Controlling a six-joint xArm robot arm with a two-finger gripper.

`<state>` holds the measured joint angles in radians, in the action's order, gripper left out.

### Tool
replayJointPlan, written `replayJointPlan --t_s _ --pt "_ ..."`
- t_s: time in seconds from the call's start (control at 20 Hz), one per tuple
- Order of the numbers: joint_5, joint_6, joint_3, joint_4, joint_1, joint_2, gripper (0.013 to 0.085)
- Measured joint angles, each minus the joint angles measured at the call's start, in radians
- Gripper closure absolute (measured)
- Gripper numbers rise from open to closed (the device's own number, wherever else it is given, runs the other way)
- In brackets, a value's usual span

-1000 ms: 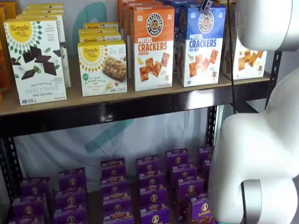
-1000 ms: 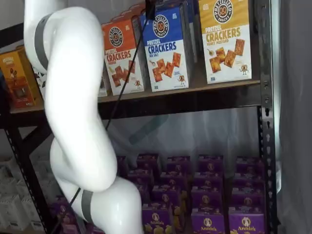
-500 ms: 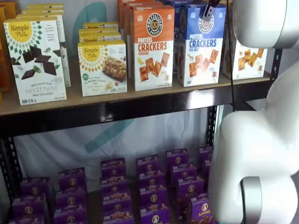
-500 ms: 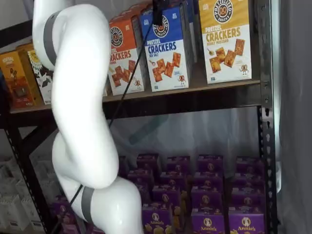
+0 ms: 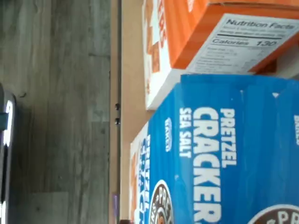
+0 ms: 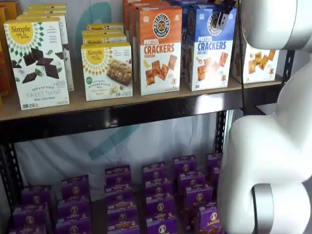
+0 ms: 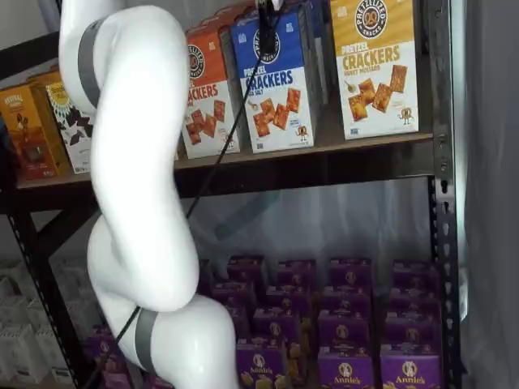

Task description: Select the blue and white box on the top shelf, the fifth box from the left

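We see the gripper (image 7: 265,32) hanging in front of the blue and white box (image 7: 280,81) on the top shelf (image 6: 122,105), fingers side-on, so open vs closed: can't tell. Approx. step, we judge: centre fingers on box width w/o nudging the orange cheddar box (image 6: 158,48). Count: front row shows 1 blue, 2 orange, 3 yellow-topped boxes (image 7: 375,65).

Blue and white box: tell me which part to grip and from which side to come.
Grip the blue and white box by its blue top end, coming from the front and above. It stands upright at the top shelf edge, with the orange box close beside it, so its sides offer little room. The pincer hangs at its top front; whether it is open cannot be told.
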<state>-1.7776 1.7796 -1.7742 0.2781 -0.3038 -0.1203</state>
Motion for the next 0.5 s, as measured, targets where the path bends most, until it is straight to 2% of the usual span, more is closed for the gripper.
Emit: replayJointPlan --t_s 0.45,0.5 --pt "-0.015 0.003 0.006 0.002 -0.005 -0.009 0.013" --pt "-0.017 0.003 0.006 0.005 -0.006 -0.009 0.017"
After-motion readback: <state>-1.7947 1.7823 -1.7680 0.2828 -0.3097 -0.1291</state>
